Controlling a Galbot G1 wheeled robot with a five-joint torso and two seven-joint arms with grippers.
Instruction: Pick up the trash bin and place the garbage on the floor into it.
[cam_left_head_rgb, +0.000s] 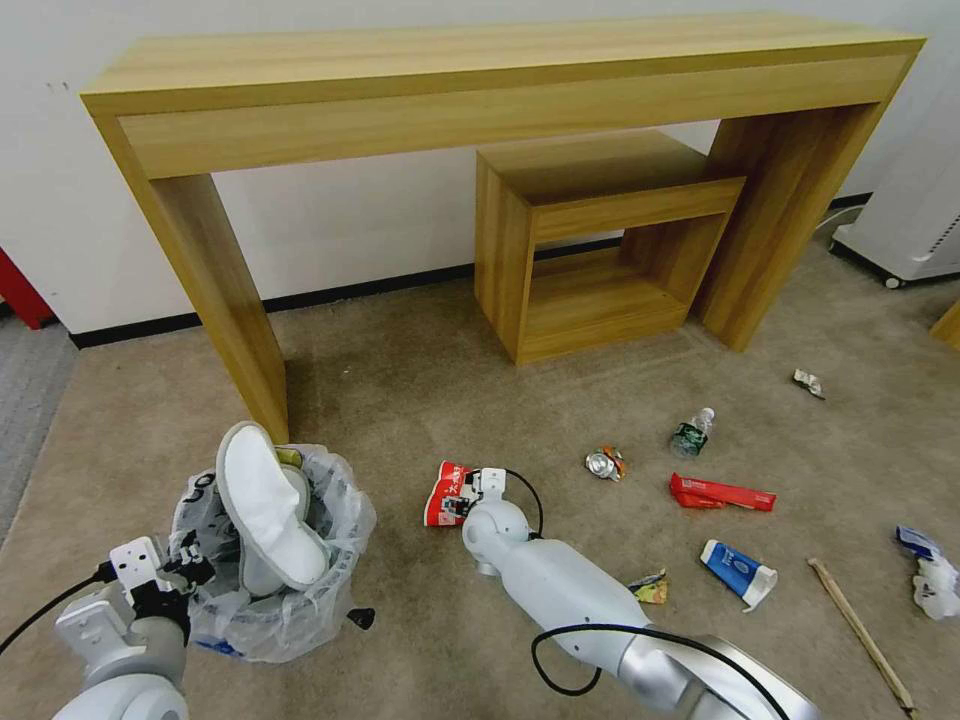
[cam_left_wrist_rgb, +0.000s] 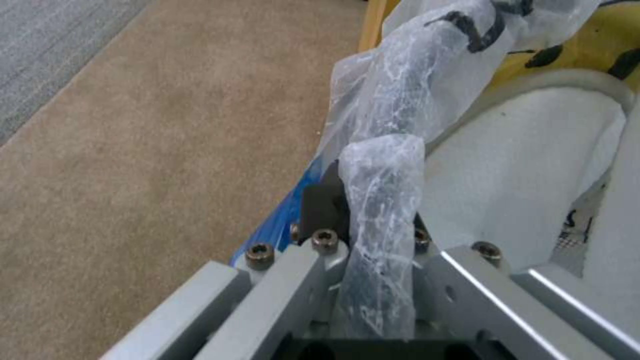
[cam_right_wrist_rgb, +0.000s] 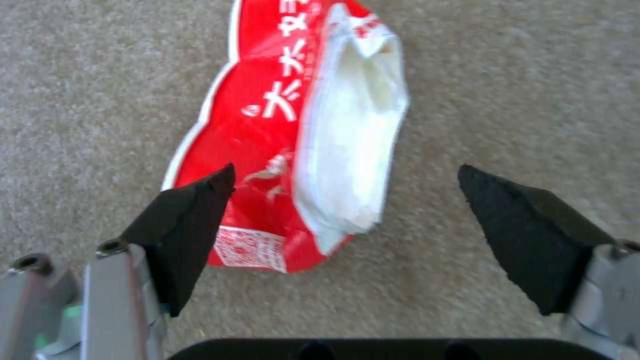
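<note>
Now | left pincer (cam_left_wrist_rgb: 373, 225) clamps trash bin (cam_left_head_rgb: 300, 590) rim | right pincer (cam_right_wrist_rgb: 347, 220) spread over red carton (cam_right_wrist_rgb: 267, 125)

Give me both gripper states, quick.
Left gripper: shut on the bag-lined round trash bin's rim.
Right gripper: open above the crumpled red-and-white carton.

We read white characters, seemingly "六水" or similar, running along the red carton (cam_right_wrist_rgb: 267, 150) on the floor. The trash bin (cam_left_head_rgb: 290, 590) liner carries dark letters we cannot make out.
</note>
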